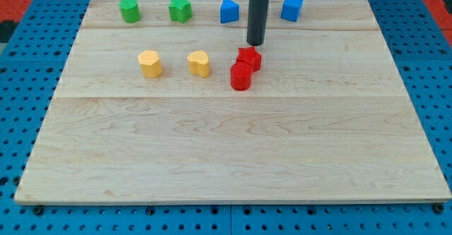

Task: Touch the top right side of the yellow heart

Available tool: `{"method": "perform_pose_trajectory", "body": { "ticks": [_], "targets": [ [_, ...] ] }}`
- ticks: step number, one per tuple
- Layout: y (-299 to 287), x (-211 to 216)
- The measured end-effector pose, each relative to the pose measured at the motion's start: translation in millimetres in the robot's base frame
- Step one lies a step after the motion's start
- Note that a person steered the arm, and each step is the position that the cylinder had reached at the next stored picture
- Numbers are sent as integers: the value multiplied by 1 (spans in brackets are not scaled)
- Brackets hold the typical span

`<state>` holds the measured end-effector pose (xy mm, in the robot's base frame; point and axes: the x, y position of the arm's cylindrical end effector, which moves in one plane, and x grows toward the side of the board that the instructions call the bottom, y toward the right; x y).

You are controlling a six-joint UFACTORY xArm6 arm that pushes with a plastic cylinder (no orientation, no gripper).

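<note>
Two yellow blocks, heart (199,63) left of my tip (255,43), wood board (233,150)

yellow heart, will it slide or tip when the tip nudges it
The yellow heart looks squat and flat-based, so it probably slides on the smooth wooden board rather than tipping. An off-centre push may turn it. My tip sits to its right, beside the red star.

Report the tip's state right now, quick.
My tip: no gripper, holds nothing; it is just above the red star, to the view's right of the yellow heart, not touching it.
</note>
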<state>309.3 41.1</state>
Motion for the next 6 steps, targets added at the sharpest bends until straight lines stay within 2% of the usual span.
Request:
{"method": "perform_pose_trajectory", "body": {
  "ticks": [1,3,5,6],
  "targets": [
    [-29,8],
    [-30,8],
    [-64,56],
    [-63,66]
  ]
}}
